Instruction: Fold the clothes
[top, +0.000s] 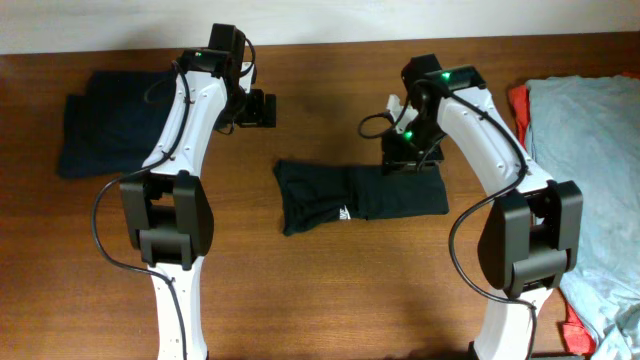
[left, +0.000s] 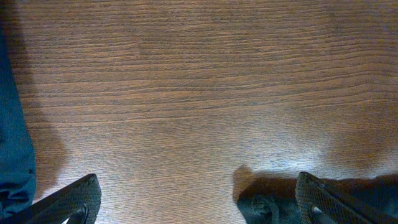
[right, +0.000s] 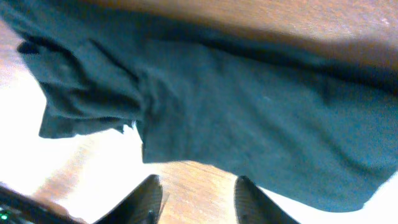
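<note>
The black T-shirt (top: 360, 195) lay in the middle of the tabletop (top: 330, 300), folded into a long strip running left to right, with its small white mark (top: 343, 212) facing the near edge. The right gripper (right: 196, 183) hung just over the strip's right half. Its two fingers stood apart with bare wood between them, gripping nothing. The left gripper (left: 198, 180) was spread wide over bare wood towards the far edge, left of the strip and clear of it, and held nothing. A folded navy garment (top: 105, 135) sat near the far left corner. At the right edge a light grey-blue garment (top: 590, 150) lay spread over a red one (top: 517, 100).
</note>
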